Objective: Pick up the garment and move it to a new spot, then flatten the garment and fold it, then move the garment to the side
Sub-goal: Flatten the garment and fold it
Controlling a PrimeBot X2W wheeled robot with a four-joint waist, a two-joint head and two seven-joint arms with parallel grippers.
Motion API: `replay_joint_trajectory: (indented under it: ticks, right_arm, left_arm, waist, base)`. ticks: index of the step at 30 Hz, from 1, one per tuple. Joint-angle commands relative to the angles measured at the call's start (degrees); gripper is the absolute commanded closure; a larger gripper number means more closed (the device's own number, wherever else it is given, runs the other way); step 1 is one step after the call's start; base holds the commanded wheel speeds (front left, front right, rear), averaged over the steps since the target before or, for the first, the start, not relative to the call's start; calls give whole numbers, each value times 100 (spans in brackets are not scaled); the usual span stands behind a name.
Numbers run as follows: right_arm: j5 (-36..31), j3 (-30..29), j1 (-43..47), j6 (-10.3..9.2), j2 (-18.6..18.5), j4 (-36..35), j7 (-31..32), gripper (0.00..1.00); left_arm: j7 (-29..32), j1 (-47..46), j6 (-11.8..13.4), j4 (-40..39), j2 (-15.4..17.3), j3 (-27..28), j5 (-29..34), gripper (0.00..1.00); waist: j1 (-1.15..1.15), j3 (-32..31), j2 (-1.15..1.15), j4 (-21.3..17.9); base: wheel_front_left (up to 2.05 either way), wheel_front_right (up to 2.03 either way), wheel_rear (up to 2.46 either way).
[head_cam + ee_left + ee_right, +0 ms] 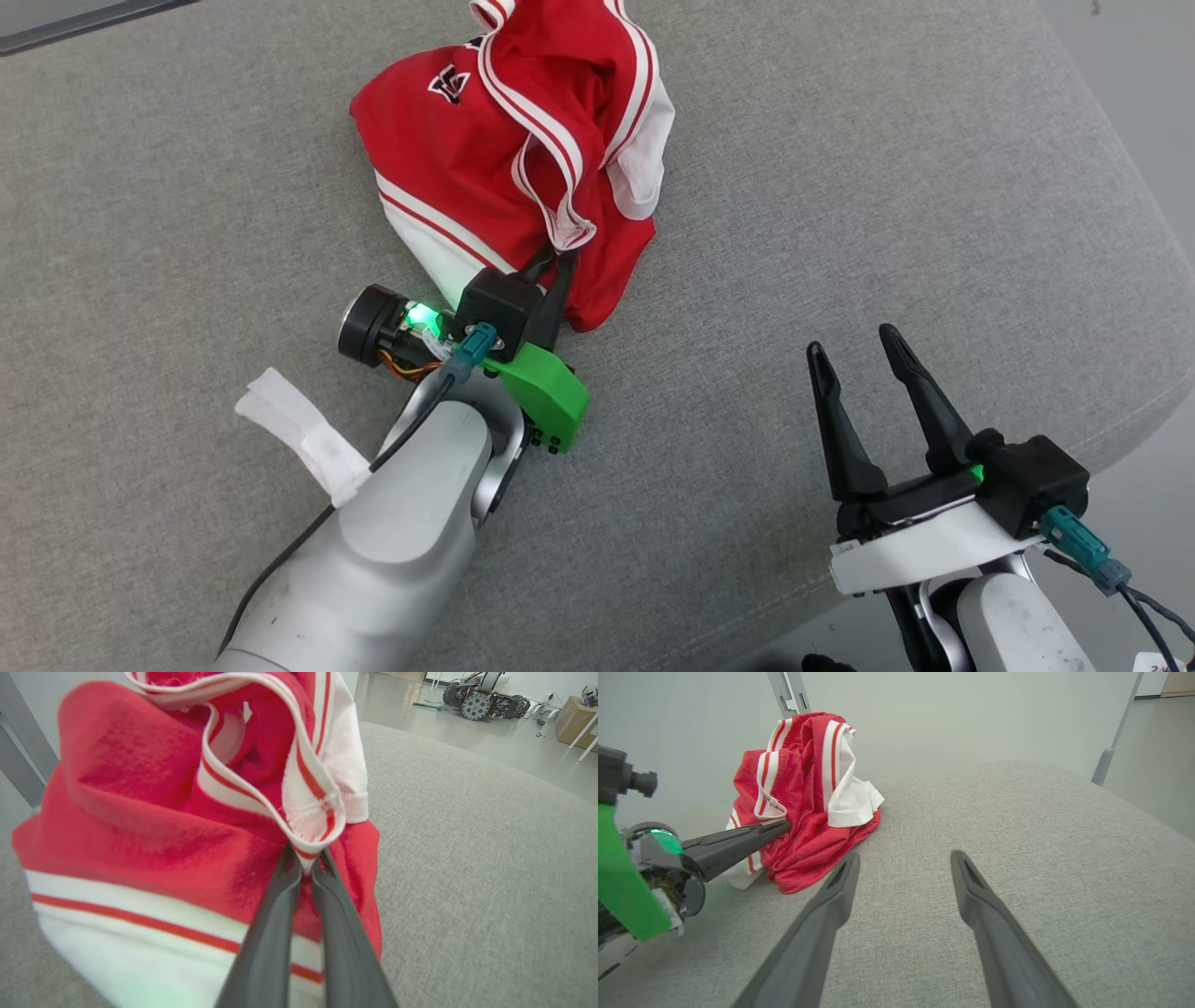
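- Garment: a red jersey with white bands, heaped in a crumpled mound at about 12 o'clock in the head view. It rests on the grey fabric surface.
- My left hand meets the heap at its 6 o'clock edge. In the left wrist view the two fingers are pressed together on a loop of striped trim, so it is clamped on the garment.
- My right hand hovers at about 4 o'clock in the head view, fingers apart and holding nothing. It is well apart from the cloth, which lies toward its 10 o'clock.
- Step in hand, as I judge it: the first one, the pick-up. The grip is made, but most of the heap lies on the surface and nothing is flattened or folded.
- Next move calls for a lift high enough to clear the trailing cloth, then a carry to a bare patch.
- The pinch is on a narrow edge only, so I reckon a slow pull suits it. The trim may slip, or the bulk may drag and bunch.
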Motion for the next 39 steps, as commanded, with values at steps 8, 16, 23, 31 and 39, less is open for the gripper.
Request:
replay_joint_trajectory:
  ticks: [8,16,23,31,39]
  right_arm:
    - [61,55,53,-6,-3,101,9,0]
    - [179,199,185,-6,-4,126,9,0]
    - [166,277,461,-6,-4,119,9,0]
    - [81,60,577,-6,-4,41,9,0]
    - [-85,-65,693,-6,-4,26,9,0]
  left_arm:
    - [-3,-226,-752,-554,26,-361,-396,100]
    - [281,-1749,-972,-1016,34,-1109,-1154,100]
    - [85,-3536,-973,-1170,90,-704,-1740,100]
    - [4,-3155,-957,-739,272,527,-1917,100]
    - [-2,-378,-793,-436,643,1487,-2189,100]
  waist:
    - [0,-398,0,120]
    - [0,-953,0,-123]
    - [0,-1251,0,-237]
    - [0,-1424,0,194]
    - [0,-1507,0,910]
  base:
    - [0,0,0]
    - [0,0,0]
    - [0,0,0]
    - [0,0,0]
    - [0,0,0]
